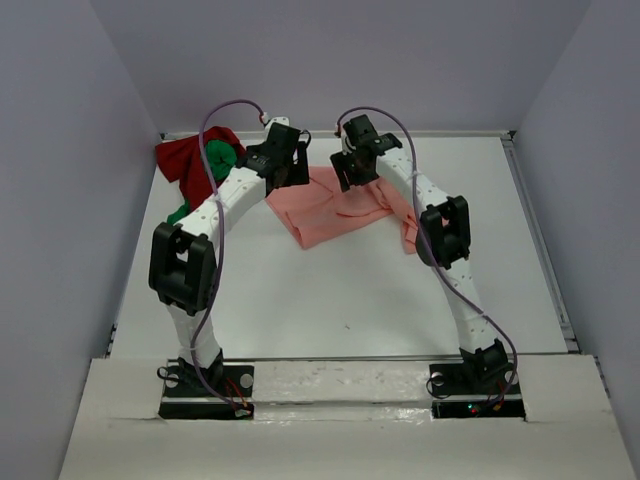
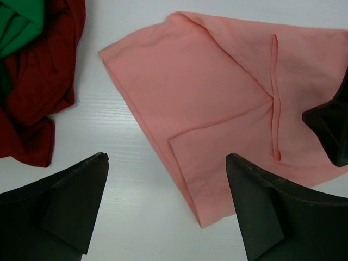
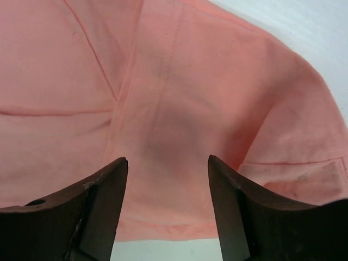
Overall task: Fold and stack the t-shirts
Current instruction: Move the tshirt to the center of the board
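While the pink shirt (image 2: 217,81) lies partly folded on the table (image 2: 125,217), the left end effector (image 2: 166,157) and right end effector (image 3: 167,160) hover above it, jaws apart, empty.

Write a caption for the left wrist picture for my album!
Open left gripper hovers over a partly folded pink shirt; a dark red shirt and a green shirt lie bunched nearby.

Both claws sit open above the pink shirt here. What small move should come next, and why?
Likely lower the right claw onto the salmon-pink shirt and pinch the cloth edge beneath it. The shirt lies only partly folded, one flap across its middle. The right claw holds nothing, and the left claw is open and empty too.
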`<state>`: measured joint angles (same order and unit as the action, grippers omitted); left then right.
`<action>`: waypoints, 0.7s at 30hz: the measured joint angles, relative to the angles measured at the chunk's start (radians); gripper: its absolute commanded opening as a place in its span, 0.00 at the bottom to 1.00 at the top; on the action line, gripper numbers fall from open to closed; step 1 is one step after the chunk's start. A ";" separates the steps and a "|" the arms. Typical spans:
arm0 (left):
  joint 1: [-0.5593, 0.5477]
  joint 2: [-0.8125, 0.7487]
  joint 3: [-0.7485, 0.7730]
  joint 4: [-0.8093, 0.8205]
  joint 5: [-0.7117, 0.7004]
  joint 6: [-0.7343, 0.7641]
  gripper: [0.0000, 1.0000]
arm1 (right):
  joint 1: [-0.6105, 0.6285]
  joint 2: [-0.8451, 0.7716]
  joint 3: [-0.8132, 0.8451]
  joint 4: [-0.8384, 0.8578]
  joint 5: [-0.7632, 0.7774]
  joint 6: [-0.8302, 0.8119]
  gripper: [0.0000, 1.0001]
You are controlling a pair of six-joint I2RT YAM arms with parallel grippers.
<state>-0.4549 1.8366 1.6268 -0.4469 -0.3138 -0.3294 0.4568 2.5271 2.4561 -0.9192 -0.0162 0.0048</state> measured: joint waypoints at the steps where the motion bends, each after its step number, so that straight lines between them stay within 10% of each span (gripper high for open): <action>1: 0.001 0.000 -0.003 0.002 0.001 -0.002 0.99 | 0.000 0.000 -0.002 0.004 0.006 -0.001 0.31; 4: 0.002 -0.008 -0.019 0.015 0.019 -0.002 0.98 | -0.005 -0.018 -0.069 0.038 0.050 -0.002 0.00; 21: -0.018 0.018 -0.065 0.197 0.303 -0.015 0.75 | -0.123 -0.093 -0.247 0.065 0.304 0.079 0.00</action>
<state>-0.4725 1.8542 1.5620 -0.2501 -0.0105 -0.3443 0.3336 2.4340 2.2093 -0.8543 0.2882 0.0841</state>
